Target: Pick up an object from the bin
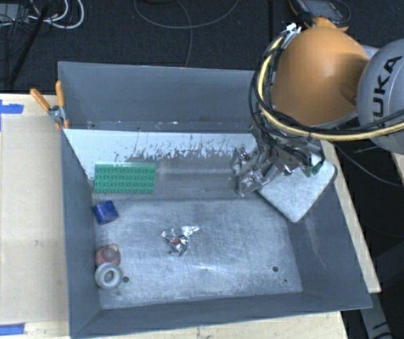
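Note:
My gripper (248, 177) hangs low at the back right of the bin, close to the back wall. It is at the left edge of a pale grey-white sponge pad (297, 193), which leans on the bin's right slope with a green strip along its upper edge. Part of the pad is hidden behind the gripper. I cannot tell whether the gripper touches it. A crumpled piece of silver foil (179, 239) lies on the bin floor, left of and in front of the gripper.
A green studded plate (124, 179) rests against the left back slope. Below it lies a small blue block (105, 211). In the front left corner are a brownish round thing (107, 253) and a grey ring (108, 277). The arm's orange cover and cables loom above the right side.

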